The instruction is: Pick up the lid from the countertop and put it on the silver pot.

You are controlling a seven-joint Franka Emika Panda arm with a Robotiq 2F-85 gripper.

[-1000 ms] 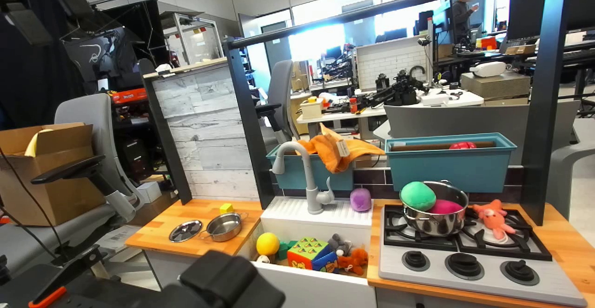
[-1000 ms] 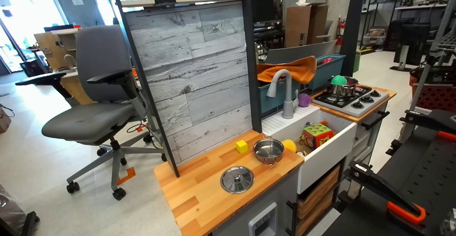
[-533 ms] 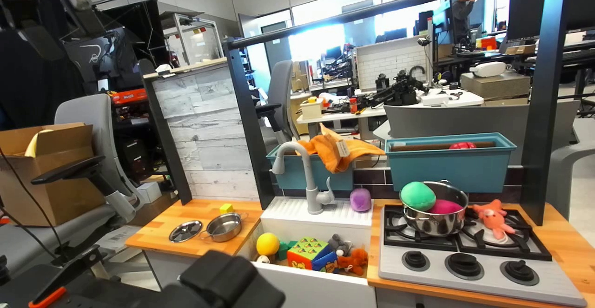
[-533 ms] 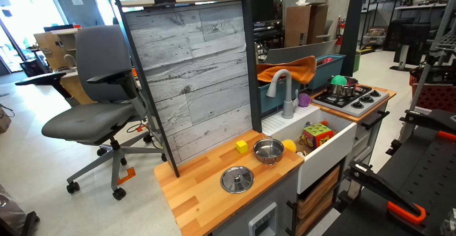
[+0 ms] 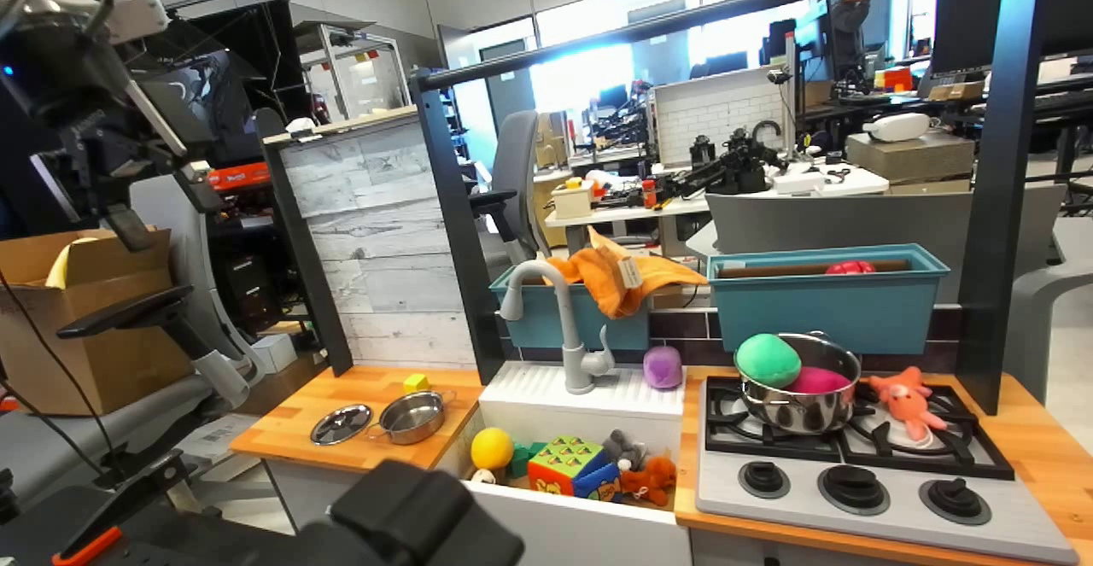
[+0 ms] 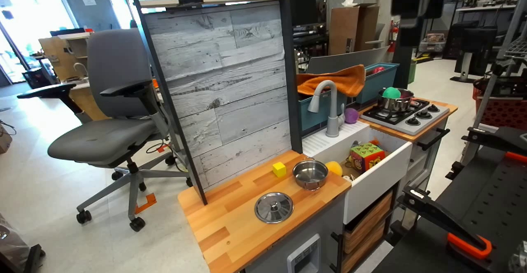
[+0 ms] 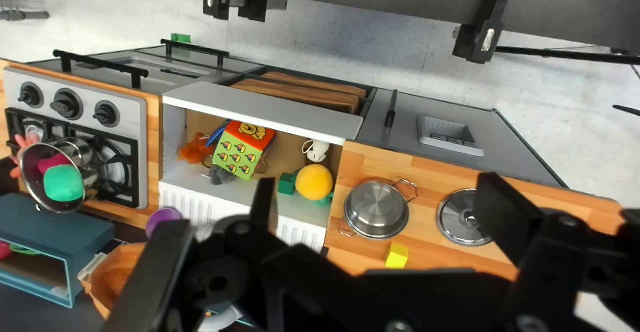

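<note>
The round metal lid (image 5: 341,424) lies flat on the wooden countertop (image 6: 222,227), knob up; it also shows in an exterior view (image 6: 273,207). The small silver pot (image 6: 310,175) stands upright and open beside it, nearer the sink; it also shows in an exterior view (image 5: 412,418). My gripper (image 5: 166,212) hangs high above and apart from both. In the wrist view the gripper (image 7: 378,191) has its fingers wide apart with nothing between them. There the silver pot (image 7: 376,209) appears between the fingers, and the right finger hides part of the lid (image 7: 457,217).
A yellow cube (image 6: 279,169) sits by the small pot. The sink (image 5: 581,412) holds toys, with a grey faucet (image 5: 564,327) behind. A larger pot (image 5: 803,408) with a green ball stands on the hob (image 5: 786,481). A grey-white plank panel (image 6: 230,75) rises behind the countertop.
My gripper has come down and further into view at the upper left of an exterior view, and has entered the top right of an exterior view. Lid and pot have not moved.
</note>
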